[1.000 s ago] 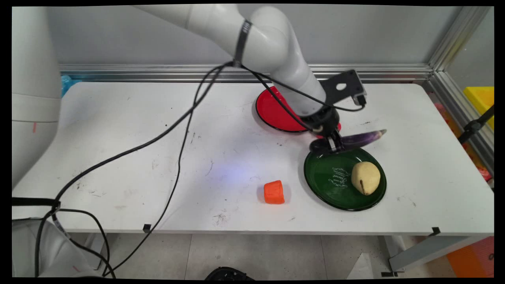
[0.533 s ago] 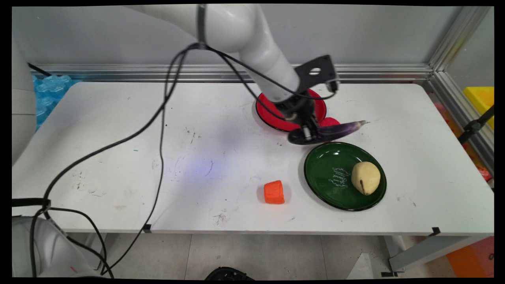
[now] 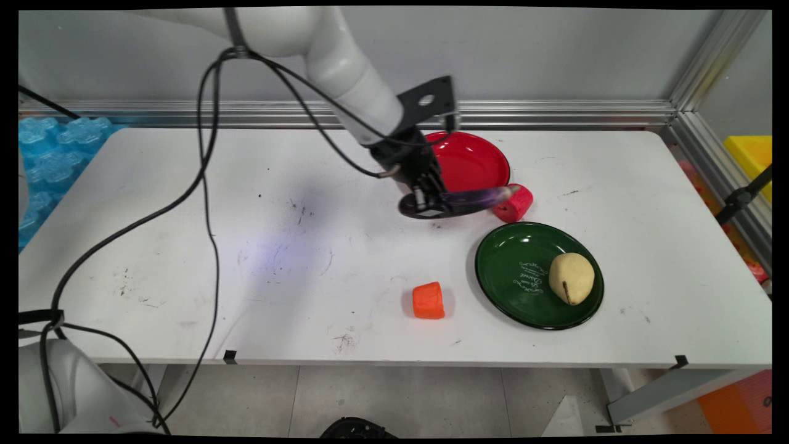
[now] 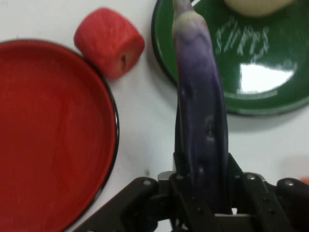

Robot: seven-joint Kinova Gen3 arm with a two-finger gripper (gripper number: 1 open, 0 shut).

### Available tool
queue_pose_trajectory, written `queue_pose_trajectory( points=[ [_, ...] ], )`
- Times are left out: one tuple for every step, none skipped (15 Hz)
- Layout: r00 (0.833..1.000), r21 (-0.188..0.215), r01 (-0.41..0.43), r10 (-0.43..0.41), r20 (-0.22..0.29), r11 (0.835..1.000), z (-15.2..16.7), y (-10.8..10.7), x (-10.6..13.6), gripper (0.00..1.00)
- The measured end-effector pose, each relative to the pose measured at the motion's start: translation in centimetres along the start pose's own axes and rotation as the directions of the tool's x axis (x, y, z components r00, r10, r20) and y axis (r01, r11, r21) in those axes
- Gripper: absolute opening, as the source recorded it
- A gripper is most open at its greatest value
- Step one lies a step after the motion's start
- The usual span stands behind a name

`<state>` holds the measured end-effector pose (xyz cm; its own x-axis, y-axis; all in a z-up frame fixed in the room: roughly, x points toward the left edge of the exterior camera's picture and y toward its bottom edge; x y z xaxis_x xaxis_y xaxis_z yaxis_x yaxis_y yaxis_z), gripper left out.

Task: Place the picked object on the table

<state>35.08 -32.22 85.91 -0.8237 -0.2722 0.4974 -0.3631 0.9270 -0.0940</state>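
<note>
gripper: your gripper (image 3: 425, 198) is clamped on the dark end of the purple eggplant (image 3: 471, 198), its two fingers pinched against the sides; in the hand view the eggplant (image 4: 200, 116) runs straight up from between the fingers (image 4: 182, 179).
eggplant: you hold it roughly level, well above the table, its pale tip pointing toward the red block (image 3: 513, 203) and nearly reaching it.
change since a second ago: you have carried the eggplant leftward and toward the wall. a second ago it hung over the far rim of the green plate; half a second ago it was just off that rim; now it sits at the near edge of the red plate (image 3: 471, 160), well clear of the green one.
red plate: it lies beside the gripper on the far side, and more of it shows now that the arm has swung left. in the hand view the red plate (image 4: 48, 135) fills the left side.
red block: it rests on the table between the two plates, just off the red plate's rim; the hand view shows the red block (image 4: 110, 41) as a stubby cylinder.
green plate: the green plate (image 3: 511, 277) has not moved, and the pale pear (image 3: 571, 279) lies on its right half as before.
orange piece: the orange piece (image 3: 428, 301) lies unmoved on the white table (image 3: 185, 246), left of the green plate.
</note>
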Motion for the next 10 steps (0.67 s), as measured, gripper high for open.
queue_pose_trajectory(
  points=[
    [1.000, -0.007, -0.007, 0.007, 0.005, 1.000, -0.3, -0.3, -1.0, 0.00],
    [1.000, -0.014, -0.014, 0.014, 0.010, 1.000, -0.6, -0.5, -2.1, 0.00],
    [1.000, -0.020, -0.017, 0.018, 0.013, 1.000, -0.6, -0.7, -2.9, 0.00],
    [1.000, -0.028, -0.022, 0.023, 0.017, 0.999, -0.6, -0.8, -3.7, 0.00],
    [0.999, -0.038, -0.029, 0.029, 0.020, 0.999, -0.4, -0.9, -4.5, 0.00],
    [0.999, -0.046, -0.035, 0.036, 0.021, 0.998, -0.2, -1.0, -5.1, 0.00],
    [0.999, -0.051, -0.039, 0.041, 0.023, 0.998, 0.0, -1.1, -5.5, 0.00],
    [0.999, -0.059, -0.047, 0.049, 0.024, 0.997, 0.3, -1.1, -6.0, 0.00],
    [0.998, -0.065, -0.053, 0.055, 0.024, 0.996, 0.6, -1.2, -6.3, 0.00],
    [0.998, -0.071, -0.060, 0.062, 0.024, 0.996, 0.8, -1.2, -6.5, 0.00]
  ],
)
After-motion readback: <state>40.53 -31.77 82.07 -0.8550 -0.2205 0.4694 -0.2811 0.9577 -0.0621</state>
